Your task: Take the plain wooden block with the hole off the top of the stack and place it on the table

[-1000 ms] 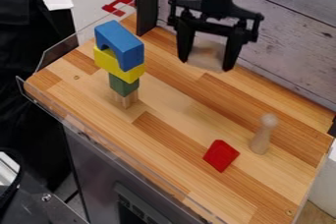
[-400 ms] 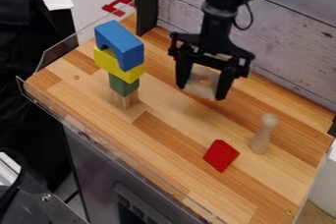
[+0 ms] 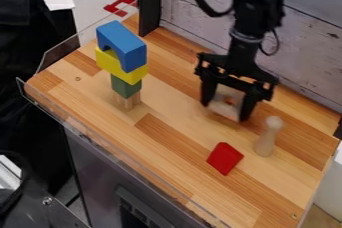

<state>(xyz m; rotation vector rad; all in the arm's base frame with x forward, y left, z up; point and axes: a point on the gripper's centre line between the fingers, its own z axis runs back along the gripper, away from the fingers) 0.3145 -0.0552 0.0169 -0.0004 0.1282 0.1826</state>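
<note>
Clamping a pale wooden block (image 3: 226,100) between its two fingers, the gripper (image 3: 227,111) hangs over the wooden work surface (image 3: 73,97), near the wall (image 3: 307,47). The held block is located between the gripper's fingertips, up and left of the peg-shaped wooden piece (image 3: 265,144) in the view. The peg-shaped wooden piece stands upright near the red block (image 3: 225,158). At left, a vertical stack comprises, top to bottom: blue arched block (image 3: 121,42), yellow block (image 3: 105,60), green block (image 3: 125,87) and light wooden base piece (image 3: 128,102).
</note>
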